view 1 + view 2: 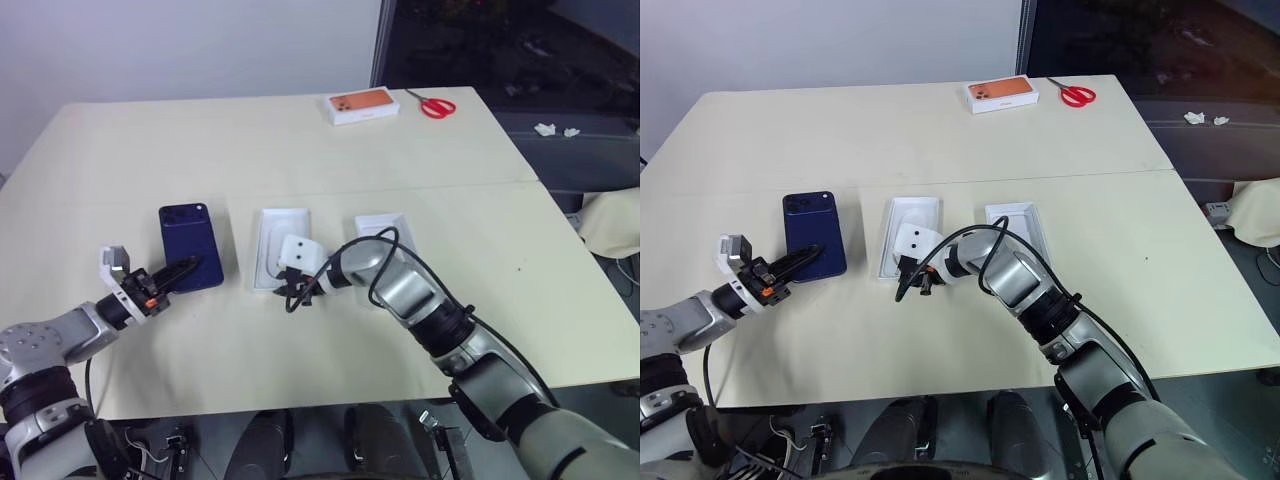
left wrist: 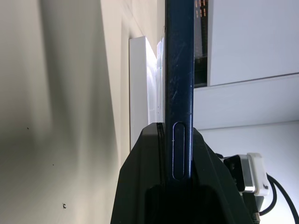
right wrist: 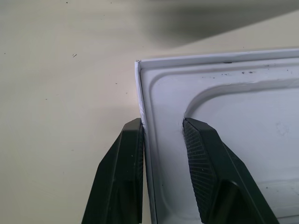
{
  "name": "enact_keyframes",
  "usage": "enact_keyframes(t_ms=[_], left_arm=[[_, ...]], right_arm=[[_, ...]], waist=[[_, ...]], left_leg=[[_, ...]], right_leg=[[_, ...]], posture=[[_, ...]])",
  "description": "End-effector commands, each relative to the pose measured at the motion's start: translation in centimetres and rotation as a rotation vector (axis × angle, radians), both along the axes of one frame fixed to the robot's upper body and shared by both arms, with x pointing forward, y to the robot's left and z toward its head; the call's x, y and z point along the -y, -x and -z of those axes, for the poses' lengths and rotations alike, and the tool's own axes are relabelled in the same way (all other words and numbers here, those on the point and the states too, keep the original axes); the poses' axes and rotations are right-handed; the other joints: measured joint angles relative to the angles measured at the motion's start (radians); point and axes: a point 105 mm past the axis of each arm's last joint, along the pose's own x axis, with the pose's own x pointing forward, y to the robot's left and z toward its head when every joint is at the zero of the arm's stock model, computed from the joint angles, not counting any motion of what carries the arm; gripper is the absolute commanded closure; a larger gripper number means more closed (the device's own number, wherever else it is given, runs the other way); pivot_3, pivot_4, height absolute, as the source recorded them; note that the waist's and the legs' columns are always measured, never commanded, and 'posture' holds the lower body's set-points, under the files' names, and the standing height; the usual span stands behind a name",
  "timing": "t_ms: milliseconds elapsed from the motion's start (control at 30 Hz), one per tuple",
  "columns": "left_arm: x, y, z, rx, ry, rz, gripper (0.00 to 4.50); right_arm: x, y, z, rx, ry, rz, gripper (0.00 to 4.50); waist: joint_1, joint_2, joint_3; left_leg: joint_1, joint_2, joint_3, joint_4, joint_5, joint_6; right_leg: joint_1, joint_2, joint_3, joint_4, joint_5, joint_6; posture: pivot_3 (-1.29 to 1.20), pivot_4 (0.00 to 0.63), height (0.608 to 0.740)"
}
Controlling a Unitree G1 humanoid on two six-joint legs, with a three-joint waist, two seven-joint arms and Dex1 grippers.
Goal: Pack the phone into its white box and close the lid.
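The dark navy phone (image 1: 188,240) is held up left of centre above the cream table, camera cluster at its far end. My left gripper (image 1: 180,272) is shut on its near end, and the left wrist view shows the phone's edge (image 2: 180,70) clamped between the black fingers. A white tray with an oval recess (image 1: 270,225) sits beside it. My right gripper (image 3: 163,123) has closed on the tray's near end by the corner, one finger outside and one inside. Another white rectangular piece (image 1: 385,222) lies further right; I cannot tell whether it is the white box or the lid.
An orange-topped box (image 1: 362,106) and red-handled scissors (image 1: 436,106) rest at the table's far edge. A seam (image 1: 430,186) runs across the tabletop behind the white pieces. My right arm's cable loops over the right-hand white piece.
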Motion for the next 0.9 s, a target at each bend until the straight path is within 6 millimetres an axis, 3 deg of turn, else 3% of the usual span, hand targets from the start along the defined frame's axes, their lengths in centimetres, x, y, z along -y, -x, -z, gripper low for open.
enact_keyframes(t_ms=[33,367,700,800,900], left_arm=[[0.2,-0.1,-1.7,0.071,0.003,0.017,4.5],[0.1,0.1,-2.0,0.092,-0.001,0.019,4.5],[0.3,0.2,-1.9,0.081,-0.005,0.033,4.5],[0.5,0.0,-1.9,0.078,-0.007,0.042,4.5],[0.8,0.0,-2.0,0.074,-0.008,0.061,4.5]], right_arm=[[-0.4,0.2,-0.7,0.028,-0.007,-0.033,3.13],[0.4,3.8,-1.3,-0.134,-0.069,-0.075,3.13],[0.2,5.1,-1.1,-0.23,-0.119,-0.006,3.13],[0.1,5.4,-1.5,-0.234,-0.136,-0.023,2.26],[0.5,5.1,-1.8,-0.199,-0.135,-0.047,0.76]], waist=[[0.0,0.0,0.0],[0.001,0.0,0.0],[0.003,-0.001,0.0],[0.003,-0.001,0.0],[0.003,-0.001,0.0]], left_leg=[[0.0,0.0,0.0,0.0,0.0,0.0],[0.0,0.0,0.0,0.0,0.0,0.0],[0.0,0.0,0.0,0.0,0.0,0.0],[0.0,0.0,0.0,0.0,0.0,0.0],[0.0,0.0,0.0,0.0,0.0,0.0]], right_leg=[[0.0,0.0,0.0,0.0,0.0,0.0],[0.0,0.0,0.0,0.0,0.0,0.0],[0.0,0.0,0.0,0.0,0.0,0.0],[0.0,0.0,0.0,0.0,0.0,0.0],[0.0,0.0,0.0,0.0,0.0,0.0]], posture=[[0.0,0.15,0.74],[0.0,0.15,0.74],[0.0,0.15,0.74],[0.0,0.15,0.74],[0.0,0.15,0.74]])
